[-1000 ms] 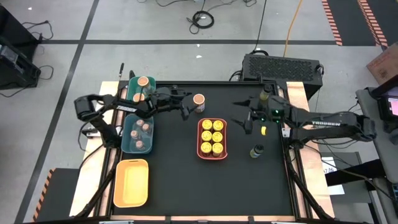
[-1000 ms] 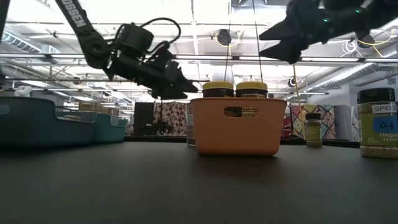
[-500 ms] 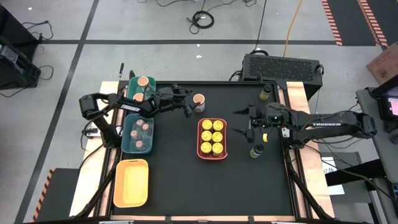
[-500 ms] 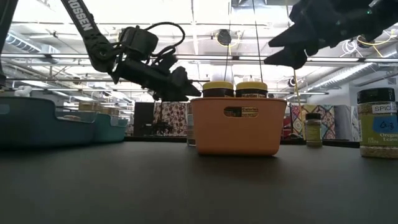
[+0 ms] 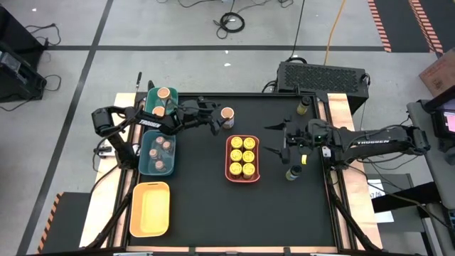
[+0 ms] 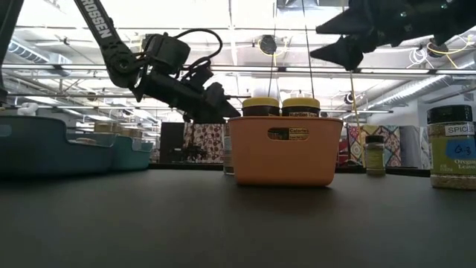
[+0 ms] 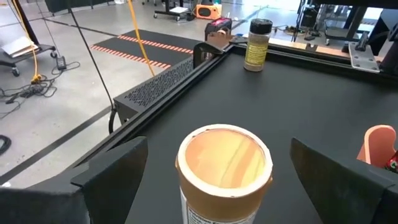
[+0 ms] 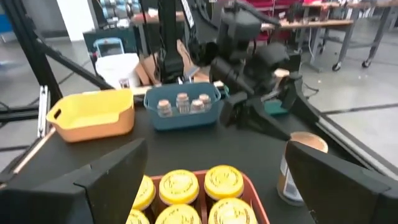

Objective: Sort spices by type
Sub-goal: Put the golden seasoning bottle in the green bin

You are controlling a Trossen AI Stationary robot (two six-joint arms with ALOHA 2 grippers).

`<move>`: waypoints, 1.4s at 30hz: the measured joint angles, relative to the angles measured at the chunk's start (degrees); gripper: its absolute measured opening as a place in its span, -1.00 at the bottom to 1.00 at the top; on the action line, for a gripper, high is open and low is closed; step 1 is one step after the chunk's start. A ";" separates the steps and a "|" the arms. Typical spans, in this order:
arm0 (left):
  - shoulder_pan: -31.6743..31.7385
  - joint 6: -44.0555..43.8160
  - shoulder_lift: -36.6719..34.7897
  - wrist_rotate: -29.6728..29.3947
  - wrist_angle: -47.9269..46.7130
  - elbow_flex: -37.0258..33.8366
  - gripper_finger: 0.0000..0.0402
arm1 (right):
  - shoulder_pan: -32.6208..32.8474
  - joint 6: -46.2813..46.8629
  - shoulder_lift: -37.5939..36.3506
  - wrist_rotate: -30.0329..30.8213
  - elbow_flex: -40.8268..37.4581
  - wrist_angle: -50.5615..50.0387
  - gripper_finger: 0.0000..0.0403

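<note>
Left gripper (image 5: 215,125) spread wide, just beside tan-lid spice jar (image 5: 227,116); right gripper (image 5: 281,141) spread too, raised between coral tray (image 5: 228,158) and dark-lid jar (image 5: 292,173).

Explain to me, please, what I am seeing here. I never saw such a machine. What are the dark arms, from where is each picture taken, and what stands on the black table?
These are two robot arms at a black table, each ending in a two-finger gripper. One picture looks straight down from above, one looks level across the table top, and two come from cameras on the arms' wrists.

The left gripper is open, with a tan-lidded jar between its fingers but not yet clamped. The right gripper is also open and holds nothing; it hangs beside the coral tray.

That tray holds six yellow-lidded jars. A teal tray holds small pinkish-lidded jars, a green tray holds tan-lidded ones, and a yellow tray holds nothing. Two dark-lidded jars stand loose near the table's right edge.
</note>
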 joint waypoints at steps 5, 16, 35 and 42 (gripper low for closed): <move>-0.27 -0.52 0.00 0.31 -0.74 0.00 0.97 | 0.00 0.00 0.00 0.00 0.01 2.90 0.86; -1.09 -1.91 0.00 -1.72 -17.92 8.01 0.97 | 0.00 -0.15 0.00 -0.07 0.02 5.12 0.86; -1.03 -3.08 11.73 0.38 -55.16 33.81 0.97 | -0.11 -3.06 0.00 -0.35 0.02 5.06 0.86; -1.07 -3.54 12.66 -4.34 -64.09 38.49 0.97 | -0.07 -3.08 0.00 -0.46 0.02 4.98 0.86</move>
